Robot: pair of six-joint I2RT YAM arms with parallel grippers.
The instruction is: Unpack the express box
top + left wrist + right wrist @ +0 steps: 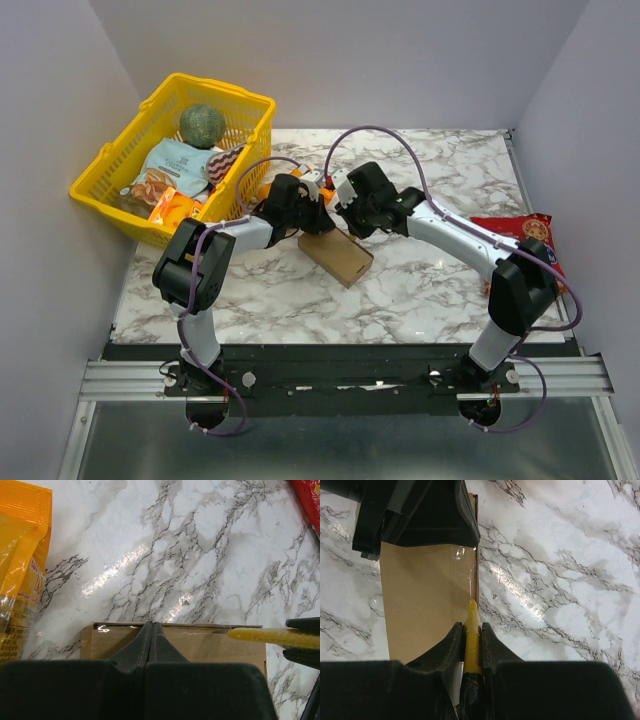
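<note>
Only the top view shows the whole layout: the express box (340,258) lies flat mid-desk (430,290), with a yellow basket (105,205) far left and a red snack bag (515,232) on the right. Both arms bend inward, their wrists meeting over the box's far end. The left wrist view shows the left hand (151,625) with its fingers pressed together, nothing between them, at the box's top edge. The right wrist view shows the right hand (472,626) clamped on a thin yellow cutter (472,615), whose tip is at the box's taped edge.
</note>
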